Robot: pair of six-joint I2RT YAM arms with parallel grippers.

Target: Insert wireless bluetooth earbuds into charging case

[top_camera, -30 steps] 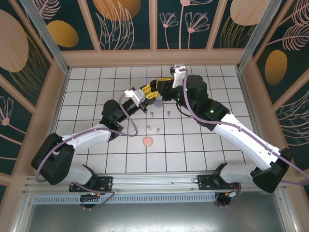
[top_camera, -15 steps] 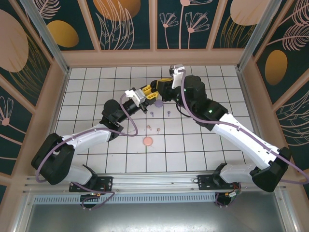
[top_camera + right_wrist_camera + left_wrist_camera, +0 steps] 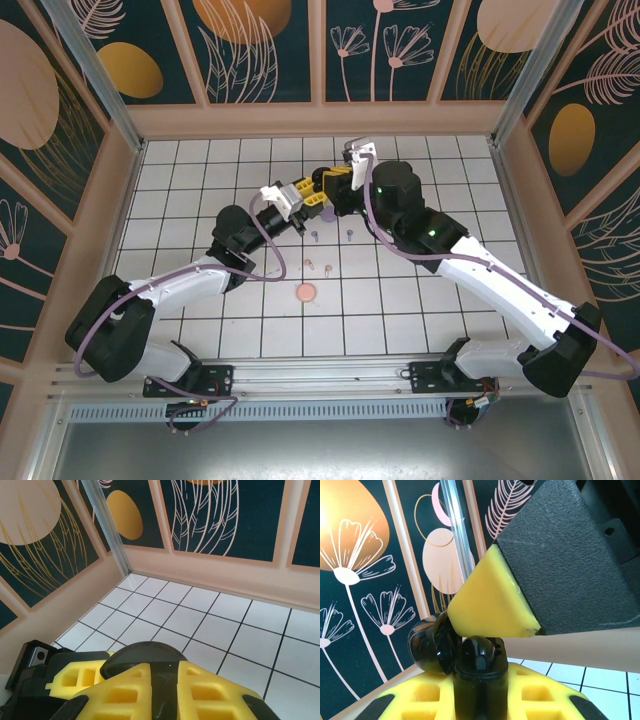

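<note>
My left gripper (image 3: 310, 195) is shut on the black charging case, whose rounded top sticks up between the yellow fingers (image 3: 420, 700). My right gripper (image 3: 327, 186) meets it tip to tip above the far middle of the tiled floor and is nearly shut at the case, with at most a small black earbud between its pads. In the left wrist view a glossy black rounded part of the case sits at left, under the right gripper's yellow fingertip (image 3: 490, 602). Two lilac earbuds (image 3: 313, 237) and two pale pink earbuds (image 3: 308, 264) lie on the tiles below.
A lilac case (image 3: 327, 213) lies just under the two grippers and a pink case (image 3: 306, 293) lies nearer the arm bases. Patterned walls and a metal post (image 3: 107, 527) enclose the tiled floor (image 3: 200, 190).
The right arm has swung a little to the left, bringing its gripper closer onto the left gripper's tip. The left arm has held still.
</note>
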